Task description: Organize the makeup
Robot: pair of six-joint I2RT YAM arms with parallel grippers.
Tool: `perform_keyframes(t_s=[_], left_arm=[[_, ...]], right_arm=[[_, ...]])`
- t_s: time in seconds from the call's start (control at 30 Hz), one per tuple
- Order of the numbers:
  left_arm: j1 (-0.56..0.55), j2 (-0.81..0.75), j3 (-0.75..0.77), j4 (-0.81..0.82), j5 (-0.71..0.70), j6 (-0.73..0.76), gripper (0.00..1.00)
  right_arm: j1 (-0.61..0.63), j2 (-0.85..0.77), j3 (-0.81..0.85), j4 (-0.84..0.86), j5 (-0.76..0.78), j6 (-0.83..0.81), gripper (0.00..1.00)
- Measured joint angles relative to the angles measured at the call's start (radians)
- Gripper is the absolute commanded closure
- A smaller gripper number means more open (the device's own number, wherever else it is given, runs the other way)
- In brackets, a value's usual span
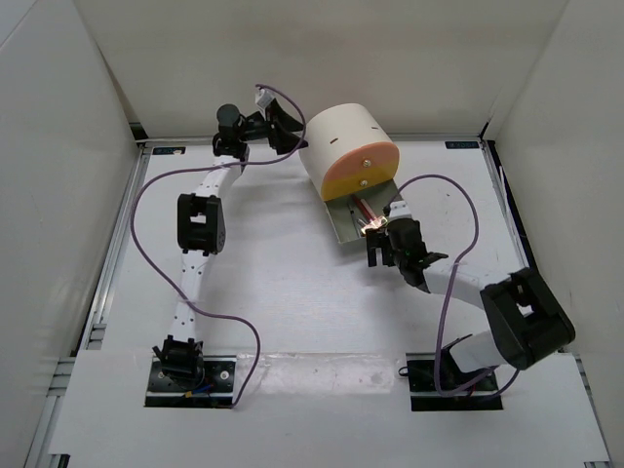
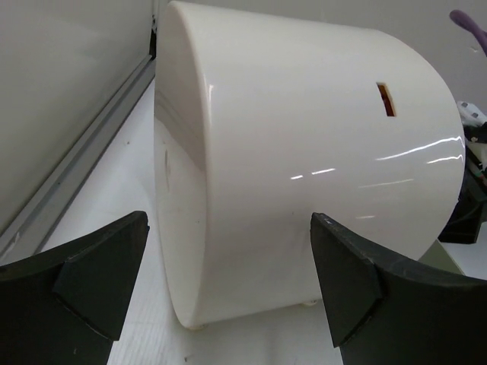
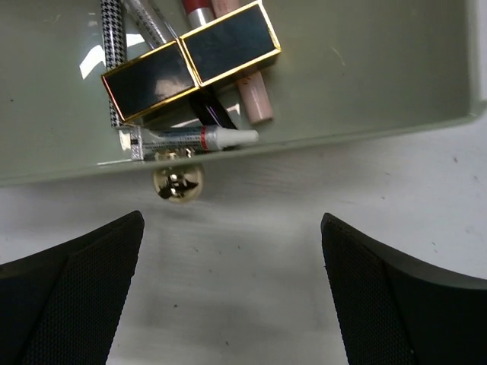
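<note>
Right gripper spread wide and empty at frame bottom, with the makeup ahead in the upper left, lying slantwise in the pulled-out drawer just past its gold knob, far nearer this arm than the other.

Cut off by the right wrist view's top edge: houndstooth pencil, silver tube, red gloss tube. Partly hidden under black-and-gold lipstick case: pink tube. Too small to identify from above: makeup in drawer.

lipstick lies on tubes in the drawer.
</note>
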Motion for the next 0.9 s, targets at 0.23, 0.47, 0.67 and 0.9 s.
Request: perform_keyframes(t_s=[0.23, 0.47, 0.67, 0.9], left_arm=[[-0.023, 0.013, 0.004, 0.046, -0.007, -0.006, 0.02], [-0.031, 0.034, -0.005, 0.073, -0.020, -0.013, 0.02], [-0.030, 0.034, -0.015, 0.090, -0.028, -0.015, 0.02], [-0.030, 0.034, -0.026, 0.118, -0.041, -0.023, 0.02]], right_arm=[[-0.011, 0.088, 0.005, 0.175, 0.002, -0.011, 0.40], [-0.026, 0.175, 0.030, 0.324, 0.026, -0.032, 0.68], [-0.038, 0.201, 0.057, 0.404, -0.002, -0.074, 0.93], [-0.066, 0.212, 0.078, 0.409, -0.056, -0.123, 0.90]])
